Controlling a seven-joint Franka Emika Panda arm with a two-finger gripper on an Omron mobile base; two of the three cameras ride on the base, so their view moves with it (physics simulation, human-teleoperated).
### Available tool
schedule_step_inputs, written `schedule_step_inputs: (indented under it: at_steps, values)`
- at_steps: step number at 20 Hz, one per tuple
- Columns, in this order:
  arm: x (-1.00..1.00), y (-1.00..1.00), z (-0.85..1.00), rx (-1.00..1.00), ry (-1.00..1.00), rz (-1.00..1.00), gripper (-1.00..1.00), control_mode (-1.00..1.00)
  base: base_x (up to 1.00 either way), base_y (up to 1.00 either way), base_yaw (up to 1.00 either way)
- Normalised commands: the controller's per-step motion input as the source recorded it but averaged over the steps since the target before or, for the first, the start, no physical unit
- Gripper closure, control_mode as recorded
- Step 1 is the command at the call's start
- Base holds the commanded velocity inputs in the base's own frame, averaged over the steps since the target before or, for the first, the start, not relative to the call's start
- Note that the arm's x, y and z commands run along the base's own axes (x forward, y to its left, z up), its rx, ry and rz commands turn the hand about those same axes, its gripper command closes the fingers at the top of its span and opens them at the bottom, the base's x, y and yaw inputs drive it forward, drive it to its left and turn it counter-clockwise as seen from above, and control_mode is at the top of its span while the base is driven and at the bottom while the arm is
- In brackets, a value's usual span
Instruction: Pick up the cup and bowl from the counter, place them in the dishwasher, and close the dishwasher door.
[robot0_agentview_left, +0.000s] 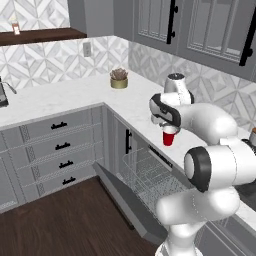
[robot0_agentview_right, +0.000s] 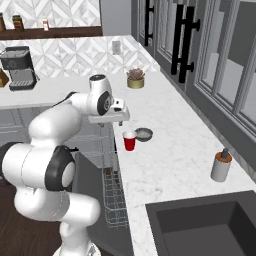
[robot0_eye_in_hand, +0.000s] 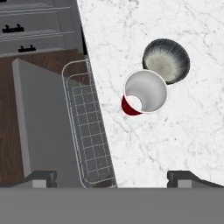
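Note:
The red cup stands upright near the front edge of the white marble counter, white inside up. The grey bowl sits touching or almost touching it, on the wall side. My gripper hangs open and empty above the counter's edge, a little short of the cup. In the left base view the hand hovers just over the cup. The dishwasher door lies dropped open, with the wire rack pulled out over it.
A gold pot with a plant stands farther along the counter. A grey soap bottle stands beside the dark sink. A coffee machine sits on the left counter. Grey drawers stand to one side of the dishwasher.

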Motion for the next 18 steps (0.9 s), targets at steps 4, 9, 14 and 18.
schedule_step_inputs:
  at_steps: [4, 9, 14, 18]
  values:
    - [0.47, -0.07, -0.48, -0.06, 0.00, 0.00, -1.00, -1.00, 0.00, 0.00, 0.00]
    - [0.48, -0.14, -0.43, 0.00, 0.00, 0.00, -1.00, -1.00, 0.00, 0.00, 0.00]
    - [0.33, -0.18, -0.40, 0.00, 0.00, 0.00, -1.00, -1.00, 0.00, 0.00, 0.00]
    - [0.20, -0.08, -0.44, 0.00, 0.00, 0.00, -1.00, -1.00, 0.00, 0.00, 0.00]
